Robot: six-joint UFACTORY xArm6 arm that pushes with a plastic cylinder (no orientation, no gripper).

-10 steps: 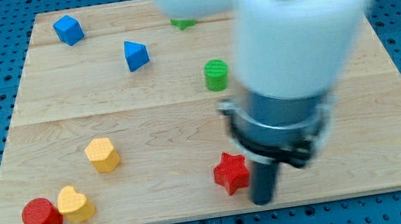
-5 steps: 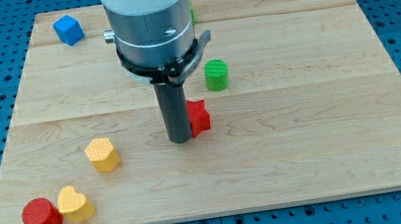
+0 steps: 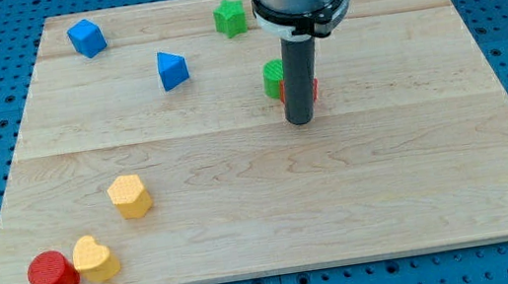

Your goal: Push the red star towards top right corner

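The red star (image 3: pixel 313 87) is almost wholly hidden behind my rod; only thin red slivers show on the rod's left and right sides, just above the board's middle. My tip (image 3: pixel 301 120) rests on the board directly in front of it, at its lower left. The green cylinder (image 3: pixel 272 79) sits right against the rod's left side, touching or nearly touching the star.
A green star-like block (image 3: pixel 230 17) lies near the view's top centre. A blue triangle (image 3: pixel 171 70) and a blue cube (image 3: pixel 86 37) lie at the upper left. A yellow block (image 3: pixel 129 195), a yellow heart (image 3: pixel 95 259) and a red cylinder (image 3: pixel 53 275) sit at the lower left.
My tip has swept from the board's lower middle up and to the right, carrying the red star with it to beside the green cylinder.
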